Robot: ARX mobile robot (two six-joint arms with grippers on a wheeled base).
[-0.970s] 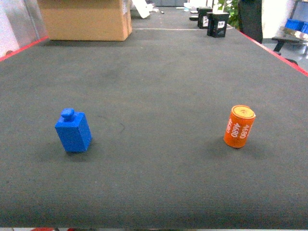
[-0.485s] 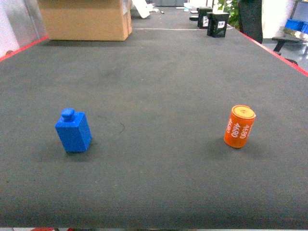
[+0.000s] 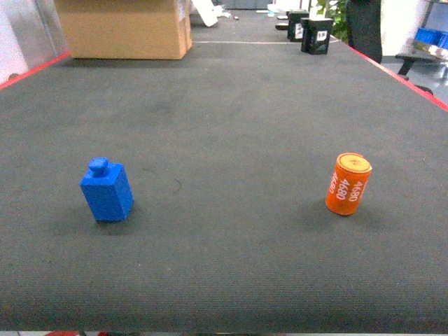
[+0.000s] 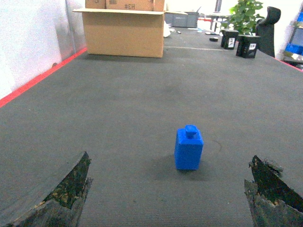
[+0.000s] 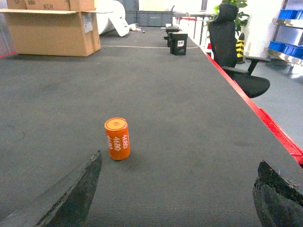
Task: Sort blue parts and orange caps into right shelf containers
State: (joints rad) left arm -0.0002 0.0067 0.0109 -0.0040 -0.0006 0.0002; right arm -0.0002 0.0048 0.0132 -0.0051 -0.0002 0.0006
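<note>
A blue part (image 3: 107,190) stands upright on the dark table mat (image 3: 231,140) at the left; in the left wrist view the blue part (image 4: 189,148) is ahead, between the wide-apart fingers and slightly right of centre. My left gripper (image 4: 169,163) is open and holds nothing. An orange cylinder (image 3: 348,184) with "4680" printed on it stands at the right. In the right wrist view the orange cylinder (image 5: 117,139) is ahead, near the left finger of my open right gripper (image 5: 179,158). Neither gripper shows in the head view. Blue containers (image 5: 287,47) on a shelf show partly, far right.
A cardboard box (image 3: 123,28) sits at the far left of the table. Small black boxes (image 3: 316,35) stand at the far end. A black office chair (image 5: 234,47) is beyond the red right table edge (image 5: 265,120).
</note>
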